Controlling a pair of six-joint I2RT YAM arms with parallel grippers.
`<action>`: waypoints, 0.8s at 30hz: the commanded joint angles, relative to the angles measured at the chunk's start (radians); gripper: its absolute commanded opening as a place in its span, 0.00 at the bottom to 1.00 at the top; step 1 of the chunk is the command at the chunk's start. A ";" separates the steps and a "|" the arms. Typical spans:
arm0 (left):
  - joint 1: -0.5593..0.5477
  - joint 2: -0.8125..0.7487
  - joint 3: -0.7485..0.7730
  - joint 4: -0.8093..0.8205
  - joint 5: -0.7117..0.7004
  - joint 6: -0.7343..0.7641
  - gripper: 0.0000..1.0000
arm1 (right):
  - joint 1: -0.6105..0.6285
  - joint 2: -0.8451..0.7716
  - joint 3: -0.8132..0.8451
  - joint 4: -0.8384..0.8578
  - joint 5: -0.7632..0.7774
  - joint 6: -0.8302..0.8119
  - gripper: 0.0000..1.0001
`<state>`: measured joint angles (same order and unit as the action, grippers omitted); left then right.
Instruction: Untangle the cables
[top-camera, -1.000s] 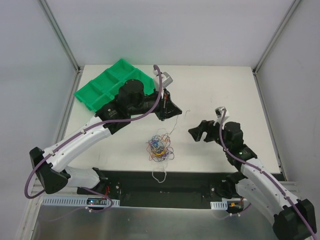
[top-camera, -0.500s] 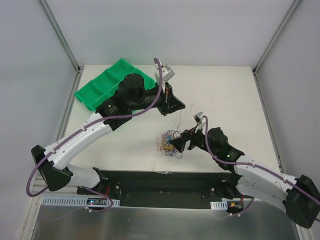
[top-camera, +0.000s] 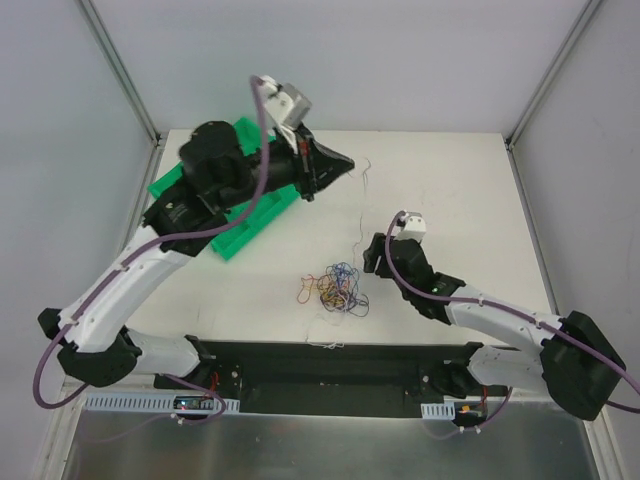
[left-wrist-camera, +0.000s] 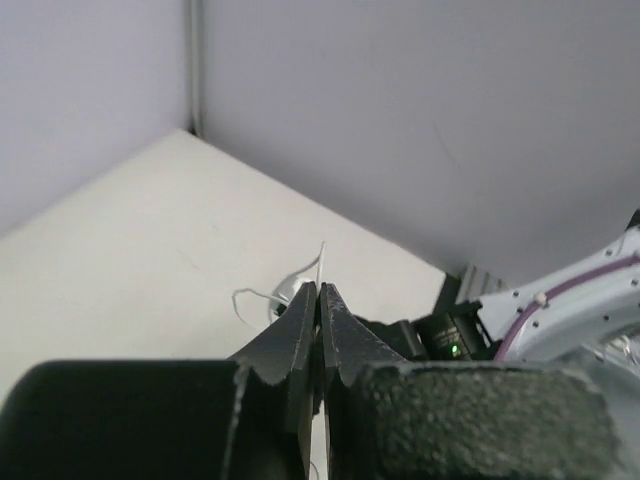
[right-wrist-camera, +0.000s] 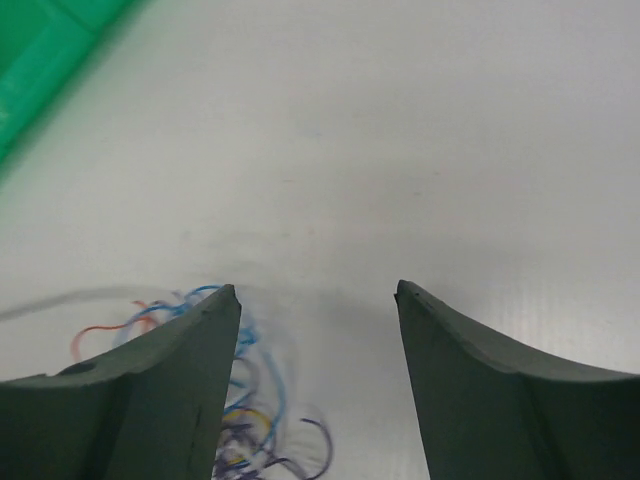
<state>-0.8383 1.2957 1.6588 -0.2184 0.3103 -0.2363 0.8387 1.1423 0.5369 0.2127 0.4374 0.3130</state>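
The left tool (top-camera: 345, 162) has been raised toward the far edge, clamped on 1 white strand (left-wrist-camera: 320, 262) drawn from the cables (top-camera: 335, 288) on the table (top-camera: 450, 180). The right tool (right-wrist-camera: 318, 295), jaws apart and empty, has been brought beside them. Separation is judged begun.

The top camera looks steeply down from above and behind the arm bases (top-camera: 212, 376), taking in the whole tabletop (top-camera: 450, 180). The left wrist camera rides high, looking along its closed end effector (left-wrist-camera: 319, 288) toward a wall corner (left-wrist-camera: 192, 70). The right wrist camera sits low and close over the cables (right-wrist-camera: 260, 400), which the top view shares
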 joint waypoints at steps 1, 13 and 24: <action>-0.007 -0.102 0.183 -0.044 -0.163 0.130 0.00 | -0.091 -0.036 -0.057 -0.064 0.051 0.028 0.66; -0.007 -0.170 0.059 -0.116 -0.399 0.203 0.00 | -0.001 -0.164 -0.074 0.034 -0.481 -0.255 1.00; -0.007 -0.188 0.030 -0.128 -0.404 0.198 0.00 | 0.069 0.014 0.064 0.124 -0.482 -0.189 0.97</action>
<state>-0.8383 1.1622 1.6794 -0.3794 -0.0647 -0.0586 0.9009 1.0752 0.4870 0.3290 -0.0410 0.1040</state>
